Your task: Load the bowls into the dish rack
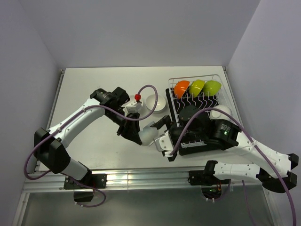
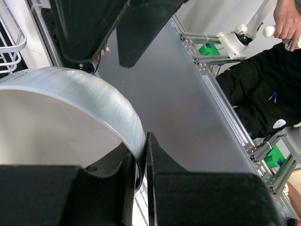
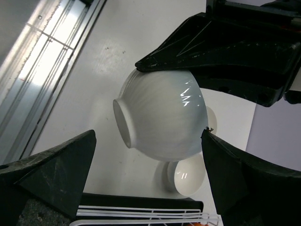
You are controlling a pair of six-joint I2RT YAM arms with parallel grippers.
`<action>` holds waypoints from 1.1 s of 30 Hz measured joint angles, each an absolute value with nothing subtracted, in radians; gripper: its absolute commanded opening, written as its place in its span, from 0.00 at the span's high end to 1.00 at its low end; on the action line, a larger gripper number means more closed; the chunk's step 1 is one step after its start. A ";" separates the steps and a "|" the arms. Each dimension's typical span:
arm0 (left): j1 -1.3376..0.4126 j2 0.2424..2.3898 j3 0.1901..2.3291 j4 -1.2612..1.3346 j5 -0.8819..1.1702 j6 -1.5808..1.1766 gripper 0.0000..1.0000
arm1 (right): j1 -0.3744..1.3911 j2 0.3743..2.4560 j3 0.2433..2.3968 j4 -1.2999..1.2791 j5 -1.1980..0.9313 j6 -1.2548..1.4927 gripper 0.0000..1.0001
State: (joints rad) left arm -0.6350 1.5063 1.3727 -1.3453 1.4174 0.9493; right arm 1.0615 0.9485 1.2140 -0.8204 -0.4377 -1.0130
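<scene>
My left gripper (image 1: 135, 135) is shut on the rim of a white bowl (image 1: 148, 133), holding it tilted above the table just left of the dish rack (image 1: 219, 90). In the left wrist view the rim (image 2: 70, 89) is pinched between the fingers of the left gripper (image 2: 143, 141). My right gripper (image 1: 159, 133) is open, its fingers either side of that bowl (image 3: 160, 117) without closing on it, as the right wrist view (image 3: 148, 136) shows. An orange bowl (image 1: 181, 88) and two lime green bowls (image 1: 197, 87) (image 1: 212, 86) stand in the rack's far row.
Another white bowl (image 1: 155, 102) (image 3: 186, 176) sits upright on the table left of the rack. A further white bowl (image 1: 221, 111) is at the rack's right side. The rack's near wire edge (image 3: 141, 214) lies below my right gripper. Walls enclose the table.
</scene>
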 measured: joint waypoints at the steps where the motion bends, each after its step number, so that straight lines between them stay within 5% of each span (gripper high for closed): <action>1: -0.636 1.506 1.373 -1.347 1.417 0.949 1.00 | 1.073 0.953 1.210 -0.807 -0.420 -1.019 0.00; 24: -0.685 1.506 1.373 -1.350 1.418 0.960 1.00 | 1.124 0.990 1.138 -0.727 -0.316 -1.095 0.02; 29: -0.686 1.506 1.375 -1.351 1.417 0.961 1.00 | 1.123 0.991 1.136 -0.720 -0.307 -1.104 0.25; 33: -0.688 1.506 1.375 -1.351 1.414 0.972 0.96 | 1.124 0.990 1.135 -0.718 -0.302 -1.098 0.56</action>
